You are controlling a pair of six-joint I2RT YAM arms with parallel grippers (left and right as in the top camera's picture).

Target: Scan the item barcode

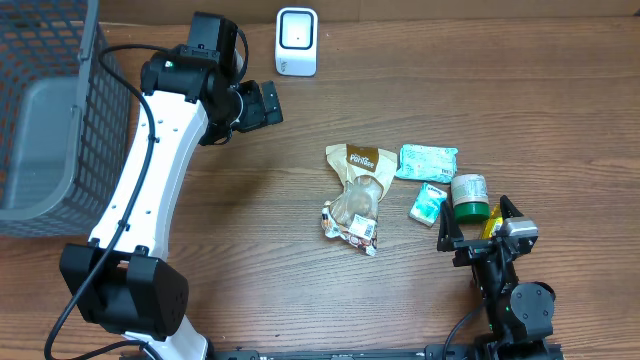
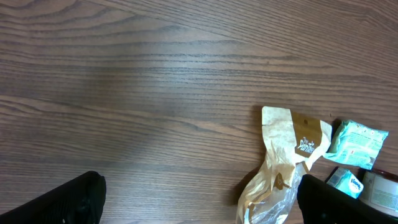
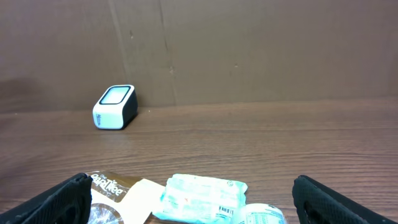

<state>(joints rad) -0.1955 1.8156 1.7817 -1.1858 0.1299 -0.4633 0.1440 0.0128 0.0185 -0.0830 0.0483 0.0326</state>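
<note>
Several items lie mid-table: a brown-and-clear snack bag (image 1: 357,193) (image 2: 283,162) (image 3: 118,193), a teal tissue pack (image 1: 427,161) (image 2: 356,143) (image 3: 202,198) with a barcode on its near edge, a small teal pack (image 1: 429,203) and a green-lidded jar (image 1: 468,197) (image 3: 264,214). The white barcode scanner (image 1: 296,41) (image 3: 115,107) stands at the back edge. My left gripper (image 1: 258,105) (image 2: 202,205) hovers open over bare wood left of the bag, holding nothing. My right gripper (image 1: 478,222) (image 3: 193,205) is open and empty, well above the table on the near side of the jar, facing the scanner.
A grey wire basket (image 1: 40,110) with a grey bin inside fills the far left. A brown wall (image 3: 249,50) rises behind the scanner. Bare wood lies between the scanner and the items.
</note>
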